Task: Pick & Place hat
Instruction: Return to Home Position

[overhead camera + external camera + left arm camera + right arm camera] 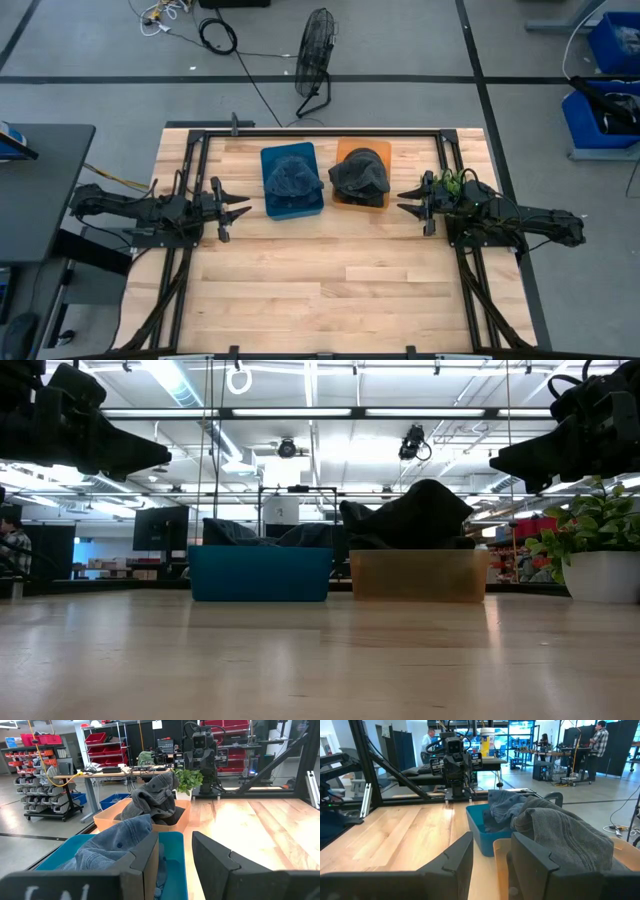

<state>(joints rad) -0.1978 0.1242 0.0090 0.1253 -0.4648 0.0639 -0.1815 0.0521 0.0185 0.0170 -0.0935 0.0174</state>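
A blue-grey denim hat [291,177] lies in a blue bin [292,207] at the table's far middle. A dark grey hat [358,176] sits in an orange bin [349,152] just to its right, bulging above the rim in the low view [415,512]. My left gripper [241,207] hovers open above the table, left of the blue bin. My right gripper [405,200] hovers open, right of the orange bin. In the left wrist view the denim hat [112,847] is nearest, the grey hat [152,800] behind it. The right wrist view shows the grey hat [565,835] nearest.
A potted green plant [592,550] stands at the table's right side by the right arm. A black frame [320,130] runs along the table's far edge and sides. The near half of the wooden table [320,290] is bare wood. People stand in the room beyond [597,740].
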